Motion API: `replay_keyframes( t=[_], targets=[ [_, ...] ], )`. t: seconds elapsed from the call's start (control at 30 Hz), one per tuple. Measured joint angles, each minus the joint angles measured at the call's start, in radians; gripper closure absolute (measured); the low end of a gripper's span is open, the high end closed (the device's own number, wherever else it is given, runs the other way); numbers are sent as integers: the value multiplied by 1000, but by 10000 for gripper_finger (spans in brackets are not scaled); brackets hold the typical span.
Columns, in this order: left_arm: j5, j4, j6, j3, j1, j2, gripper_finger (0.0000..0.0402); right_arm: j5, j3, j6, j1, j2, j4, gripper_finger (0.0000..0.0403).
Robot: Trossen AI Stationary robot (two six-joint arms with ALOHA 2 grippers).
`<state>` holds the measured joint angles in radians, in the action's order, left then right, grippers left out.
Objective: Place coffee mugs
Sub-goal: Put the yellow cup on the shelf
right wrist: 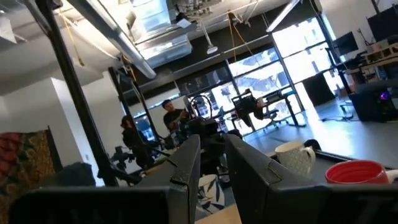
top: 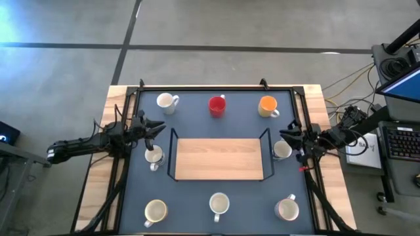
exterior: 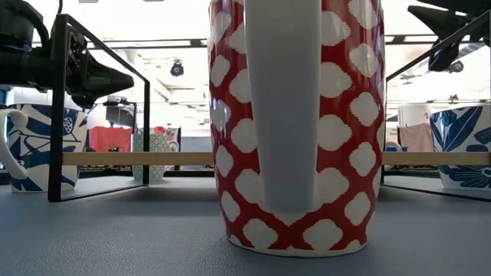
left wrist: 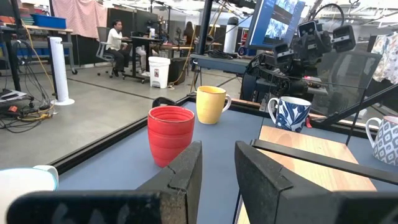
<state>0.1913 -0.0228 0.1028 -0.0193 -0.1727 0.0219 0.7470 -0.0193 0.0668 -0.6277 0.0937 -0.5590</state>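
Note:
Eight mugs stand on their bases on the dark mat. Along the far side are a white mug (top: 167, 101), a red mug (top: 217, 105) (left wrist: 170, 134) and an orange mug (top: 268, 105) (left wrist: 211, 104). One mug stands left of the rack (top: 153, 156), one right of it (top: 282, 150). Three stand along the near side (top: 155, 210), (top: 219, 204), (top: 287, 209). My left gripper (top: 156, 128) (left wrist: 217, 168) hovers open beside the rack's left end, just beyond the left mug. My right gripper (top: 287, 135) (right wrist: 212, 158) hovers open at the rack's right end, beside the right mug.
A wooden board (top: 218, 158) lies in a black wire rack (top: 173, 141) at the mat's middle. In the low view the near middle mug (exterior: 295, 123), red with white patches, fills the picture, its handle toward the camera. People sit in the room beyond (left wrist: 115, 37).

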Motion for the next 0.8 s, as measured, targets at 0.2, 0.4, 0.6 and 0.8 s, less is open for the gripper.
replay_keyframes(
  t=[0.2,0.4,0.6,0.8],
  targets=[
    [0,0,0,0,0,0,323,13,0,108,0,0,-1,335],
    [0,0,0,0,0,0,323,13,0,168,0,0,-6,335],
    [0,0,0,0,0,0,323,-22,0,223,0,0,-8,335],
    [0,0,0,0,0,0,323,-75,0,262,0,0,-8,335]
  ],
)
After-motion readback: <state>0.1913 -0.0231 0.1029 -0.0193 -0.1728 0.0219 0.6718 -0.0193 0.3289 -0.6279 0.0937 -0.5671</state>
